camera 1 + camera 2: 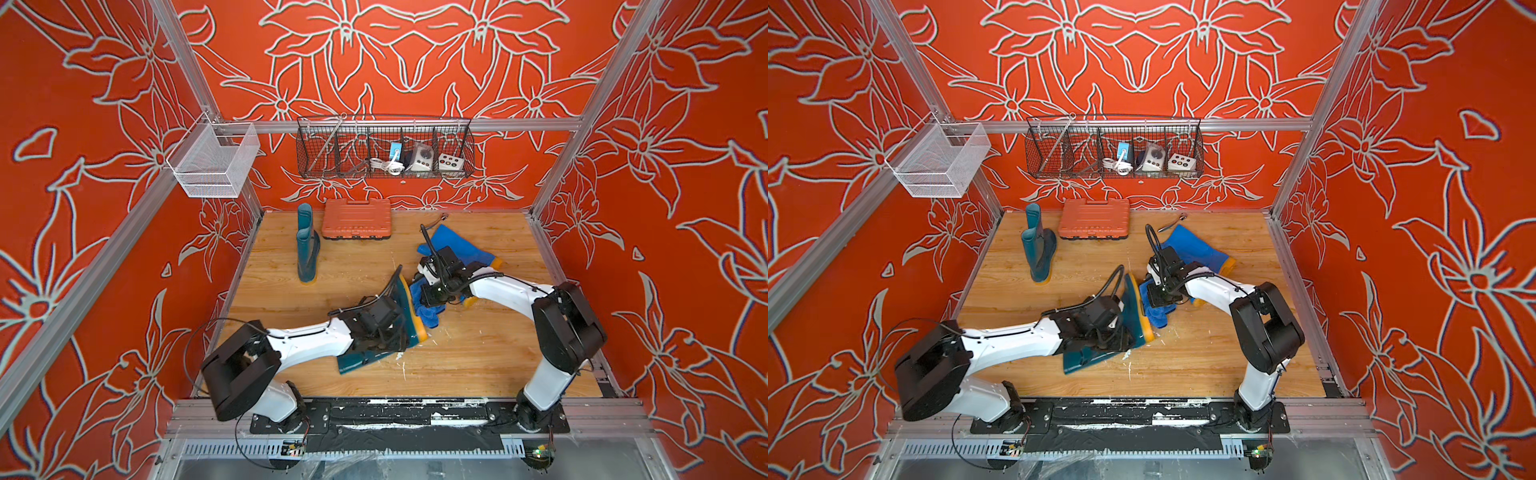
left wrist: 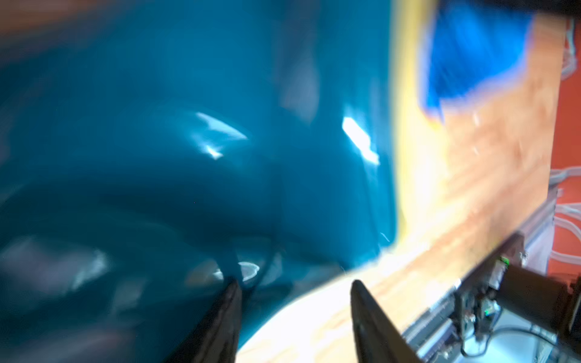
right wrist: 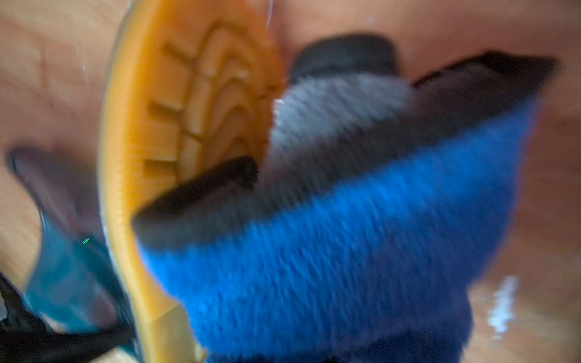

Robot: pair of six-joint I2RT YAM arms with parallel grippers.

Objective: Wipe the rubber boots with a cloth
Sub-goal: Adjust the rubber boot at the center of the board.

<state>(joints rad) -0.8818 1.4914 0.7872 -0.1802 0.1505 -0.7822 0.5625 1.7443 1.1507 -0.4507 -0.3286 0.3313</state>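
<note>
One dark teal boot [image 1: 409,309] [image 1: 1133,307] lies on its side mid-table, its yellow-orange sole [image 3: 188,110] facing the cloth. My left gripper [image 2: 295,284] is open at the boot's glossy side [image 2: 188,125]; one finger overlaps the boot and the other is over bare wood. My right gripper [image 1: 432,297] [image 1: 1160,297] is shut on the fuzzy blue cloth [image 1: 430,313] [image 3: 314,267], which hangs against the sole; its fingers are hidden in the right wrist view. A second teal boot [image 1: 307,253] stands at the back left. The bright blue boot [image 1: 461,245] lies behind the right arm.
An orange ribbed case [image 1: 357,218] lies at the back of the wooden table [image 1: 478,353]. A black wire basket [image 1: 384,147] with small devices hangs on the back wall, and a white mesh basket [image 1: 214,160] on the left rail. A small tool [image 1: 1177,220] lies near the back edge.
</note>
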